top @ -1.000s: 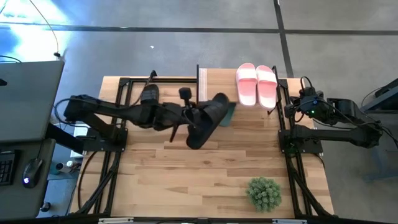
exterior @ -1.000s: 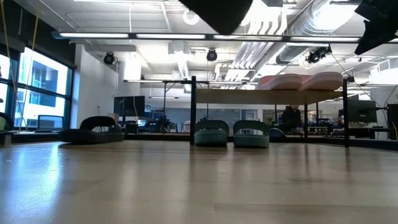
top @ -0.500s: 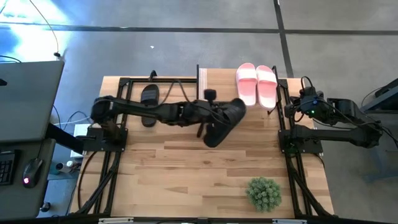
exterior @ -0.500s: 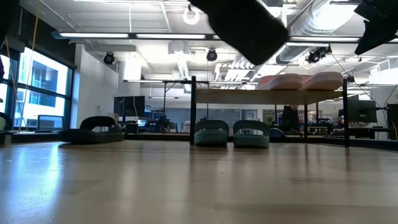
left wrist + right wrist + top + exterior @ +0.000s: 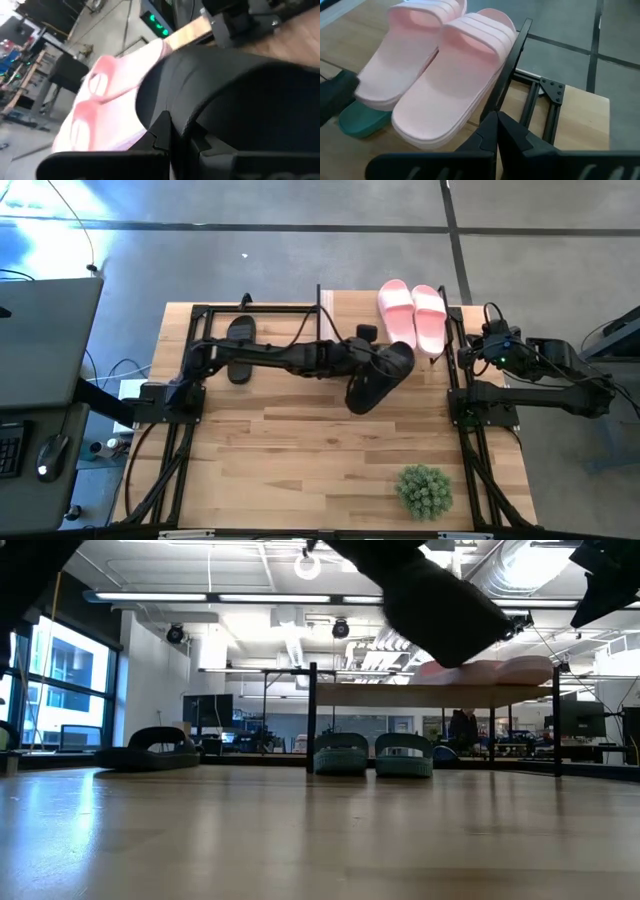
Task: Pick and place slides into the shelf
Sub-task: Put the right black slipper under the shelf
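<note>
Over the light wooden counter (image 5: 300,450), the left arm is stretching across, its gripper (image 5: 368,363) clamping a black foam slide sandal (image 5: 378,377) in closed jaws just beside the low shelf (image 5: 350,308) with its pale wooden top board. The pale pink foam pair (image 5: 413,315) is lying on the shelf's top; two dark green slides (image 5: 372,755) are sitting beneath it. A second black slide (image 5: 239,348) is resting near the left arm's base. The right gripper (image 5: 492,346), jaws shut and empty, is waiting at the counter's edge. The held slide's far end is being hidden in the wrist view.

Slides (image 5: 413,316) on shelf (image 5: 325,307) (plant (image 5: 425,489) apart)
</note>
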### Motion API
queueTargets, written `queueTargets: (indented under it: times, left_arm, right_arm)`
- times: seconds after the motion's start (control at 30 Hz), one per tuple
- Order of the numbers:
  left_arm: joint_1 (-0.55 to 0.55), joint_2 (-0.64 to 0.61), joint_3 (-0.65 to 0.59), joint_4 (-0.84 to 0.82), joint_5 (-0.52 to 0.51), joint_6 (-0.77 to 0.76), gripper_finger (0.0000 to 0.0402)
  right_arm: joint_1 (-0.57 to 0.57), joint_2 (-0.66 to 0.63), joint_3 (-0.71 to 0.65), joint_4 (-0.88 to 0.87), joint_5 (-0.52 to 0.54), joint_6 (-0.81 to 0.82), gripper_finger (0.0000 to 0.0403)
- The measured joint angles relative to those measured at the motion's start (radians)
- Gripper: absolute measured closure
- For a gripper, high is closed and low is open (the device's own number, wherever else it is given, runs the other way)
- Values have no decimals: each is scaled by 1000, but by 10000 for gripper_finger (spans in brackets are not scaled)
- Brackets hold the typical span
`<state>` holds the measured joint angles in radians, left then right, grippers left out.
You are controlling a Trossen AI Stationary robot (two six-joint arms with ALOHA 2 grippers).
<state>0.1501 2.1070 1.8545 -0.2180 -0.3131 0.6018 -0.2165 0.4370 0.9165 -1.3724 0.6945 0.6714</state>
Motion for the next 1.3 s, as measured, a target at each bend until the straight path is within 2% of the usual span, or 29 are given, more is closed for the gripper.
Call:
queueTargets:
  times: [0.17, 0.4, 0.57, 0.8, 1.03, 1.2, 1.3]
  left_arm:
    - [0, 34, 30, -17, 52, -1, 401]
    - [-17, 59, 31, -21, 71, -22, 401]
    - [-74, 79, 29, -18, -24, 33, 401]
    - [-131, 79, 29, -54, 23, 42, 401]
    - [-107, 121, 29, -2, 29, 14, 401]
    - [-78, 185, 43, 32, -62, 19, 401]
    - [-70, 223, 93, 14, -72, 20, 401]
  right_arm:
    - [0, 0, 0, 0, -1, 1, 402]
    - [0, 0, 0, 0, -2, 0, 402]
    - [0, 0, 0, 0, -4, -18, 402]
    - [0, 0, 0, 0, -11, -25, 402]
    - [0, 0, 0, 0, -20, -18, 402]
    - [0, 1, 0, 0, -24, 3, 402]
    - [0, 1, 0, 0, -23, 8, 402]
